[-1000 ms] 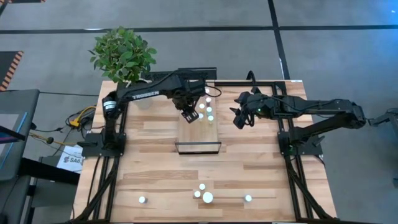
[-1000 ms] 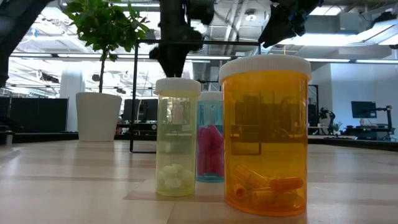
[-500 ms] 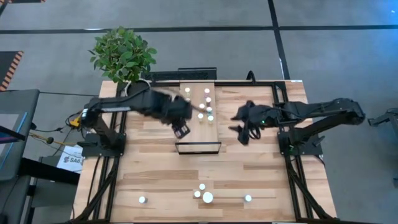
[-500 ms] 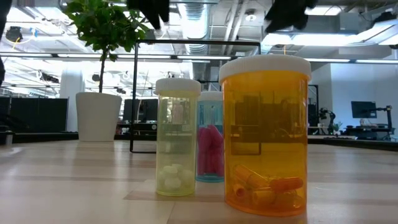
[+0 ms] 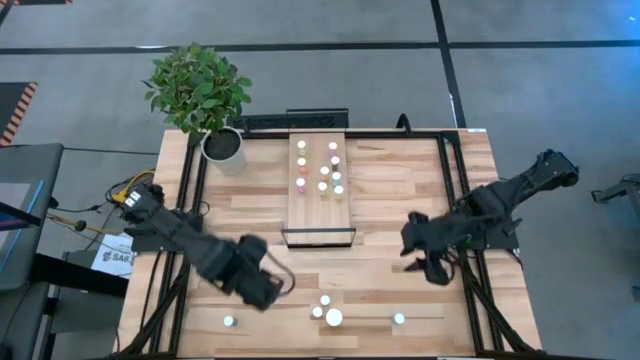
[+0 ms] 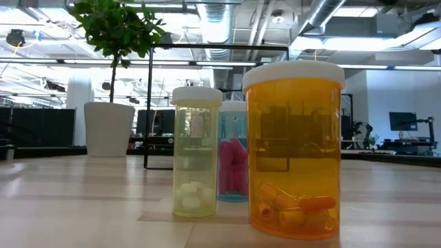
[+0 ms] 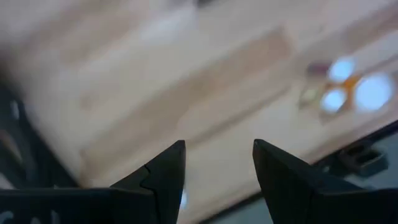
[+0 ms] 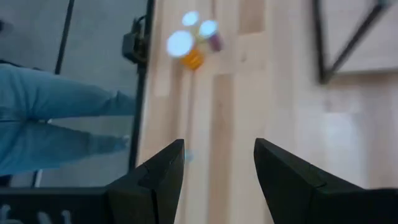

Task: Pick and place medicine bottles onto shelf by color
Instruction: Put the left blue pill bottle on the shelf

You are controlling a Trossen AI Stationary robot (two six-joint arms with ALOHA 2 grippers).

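Note:
The light-wood shelf (image 5: 320,205) lies at the table's middle, with several bottles (image 5: 322,168) standing on its far half. More bottles stand near the table's near edge: one at the left (image 5: 229,321), a cluster with the big orange one (image 5: 334,318) (image 6: 294,148), a yellow one (image 6: 196,151), a teal one (image 6: 233,155), and one at the right (image 5: 399,319). My left gripper (image 5: 262,290) (image 7: 217,168) is open and empty, left of the cluster. My right gripper (image 5: 425,262) (image 8: 217,168) is open and empty, above the table right of the shelf's near end.
A potted plant (image 5: 200,95) stands at the far left corner; its white pot shows in the low view (image 6: 109,129). The shelf's dark frame (image 5: 319,237) stands at its near end. A person's legs in jeans (image 8: 56,118) show beyond the table's near edge.
Both grippers have left the shelf's far end and swung toward the table's near edge, out of the low view. The left one has gone near and left, past the shelf. The right one has gone near, on the shelf's right. The bottles have stayed in place.

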